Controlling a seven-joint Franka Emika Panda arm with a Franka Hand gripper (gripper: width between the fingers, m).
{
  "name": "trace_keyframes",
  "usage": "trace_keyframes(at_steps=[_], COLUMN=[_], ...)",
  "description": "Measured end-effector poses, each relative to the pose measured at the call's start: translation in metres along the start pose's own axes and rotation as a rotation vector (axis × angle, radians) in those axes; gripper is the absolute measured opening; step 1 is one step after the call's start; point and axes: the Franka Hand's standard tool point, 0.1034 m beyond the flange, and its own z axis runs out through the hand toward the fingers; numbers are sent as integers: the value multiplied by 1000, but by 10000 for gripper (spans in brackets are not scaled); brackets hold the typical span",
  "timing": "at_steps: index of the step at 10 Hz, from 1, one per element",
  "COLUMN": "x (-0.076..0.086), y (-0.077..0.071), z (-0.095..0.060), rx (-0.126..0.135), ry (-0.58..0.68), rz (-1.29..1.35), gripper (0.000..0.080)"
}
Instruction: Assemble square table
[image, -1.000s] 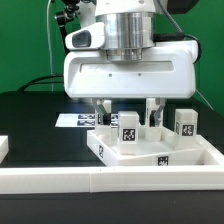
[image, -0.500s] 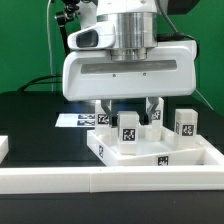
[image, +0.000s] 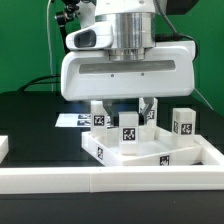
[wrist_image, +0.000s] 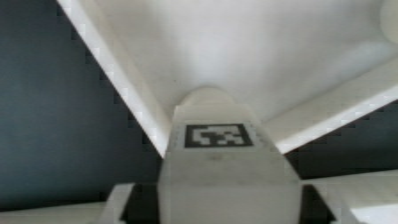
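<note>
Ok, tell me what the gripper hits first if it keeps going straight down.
Probably the tagged leg that the gripper already straddles, then the square tabletop beneath; depth is unclear.

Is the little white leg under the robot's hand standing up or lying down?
Standing up. The leg rises straight from the tabletop, its tag facing forward, between the gripper fingers.

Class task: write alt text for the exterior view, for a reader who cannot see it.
A white robot claw reaches down over a white square tabletop on a black table, with a tagged white leg between its fingers. More tagged legs stand on the slab, one at the exterior view's right; white rails border the front.
</note>
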Motion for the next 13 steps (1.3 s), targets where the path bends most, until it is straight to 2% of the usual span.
trace_keyframes(at_steps=[2,3,5,7,10,13], x=[-3,-5,-5,-5,-6,-11], y=[-2,-4,-7,-11,-16,-29], z=[1,2,2,3,3,5], rx=[13,25,67,86,82,65], ry=[-3,-9,-12,-27,-41,-90], rz=[260,370,598,802,986,1154], gripper=[291,291,291,291,291,291])
